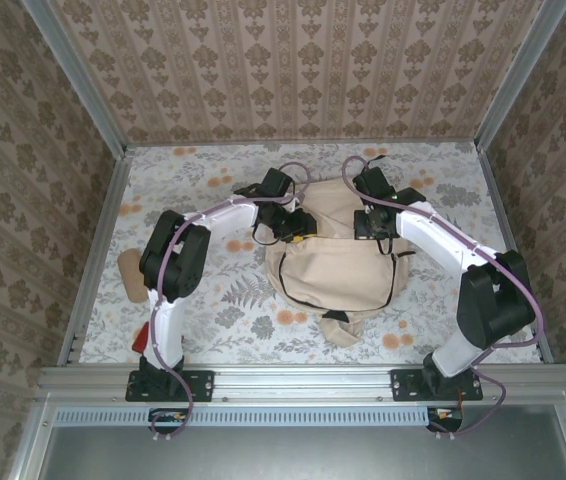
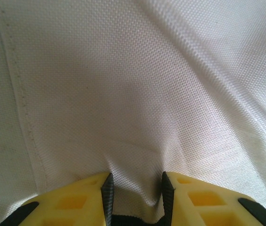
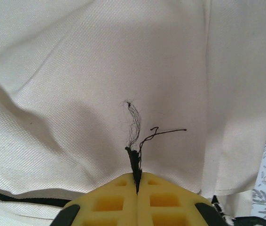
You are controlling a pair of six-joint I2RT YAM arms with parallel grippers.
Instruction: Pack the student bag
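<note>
The student bag (image 1: 338,270) is being held: left gripper (image 2: 136,184) pinching a fabric fold (image 2: 135,162), right gripper (image 3: 136,179) clamped on black thread (image 3: 133,157); slow, even spreading advised

The student bag (image 1: 338,265) lies mid-table, on the table (image 1: 213,320); the left gripper (image 1: 291,232) is down on the bag's far-left corner, and the right gripper (image 1: 373,225) is over the bag, well in from its far edge, right of centre; the two sit near each other across the bag's far side. In the left wrist view a fold of the bag is drawn in between the fingers (image 2: 107,190); in the right wrist view the jaws meet on the bag, with bare table off to the right. A strap (image 1: 341,330) pokes out from the bag's near edge; a flat piece (image 1: 131,275) lies well left of the bag, beside the left arm (image 1: 175,262); a small item (image 1: 145,338) sits left of the bag and nearer, against that arm.
</note>
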